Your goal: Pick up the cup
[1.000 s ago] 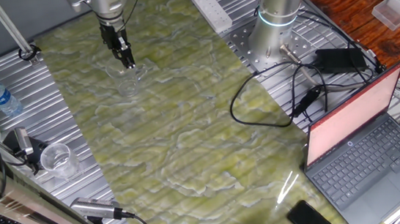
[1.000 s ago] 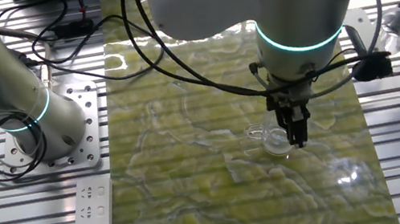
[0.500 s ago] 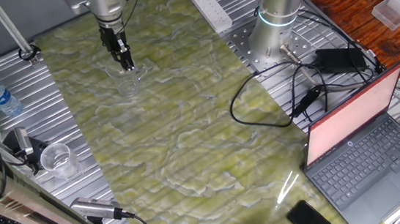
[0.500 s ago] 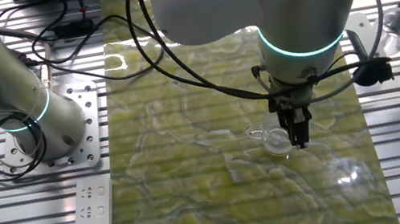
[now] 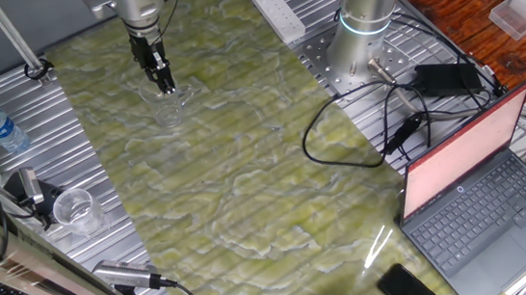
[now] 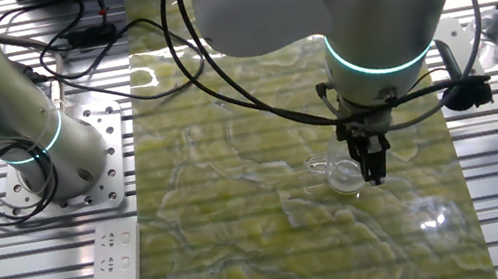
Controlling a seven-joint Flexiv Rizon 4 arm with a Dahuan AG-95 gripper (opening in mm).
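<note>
The cup is a faint clear mug with a handle standing on the green marbled mat at the far left. In the other fixed view the cup shows a round rim just left of the fingers. My gripper points straight down at the cup's rim, and it also shows in the other fixed view. Its two fingers stand close together, seemingly pinching the cup's wall at the rim. The cup's base appears to rest on the mat.
A whiter clear cup and a blue-capped water bottle sit on the metal table left of the mat. A power strip, a second arm's base, cables and an open laptop lie to the right.
My gripper has shifted only a few pixels at the cup's rim. The cup has stayed in the same place on the mat.
</note>
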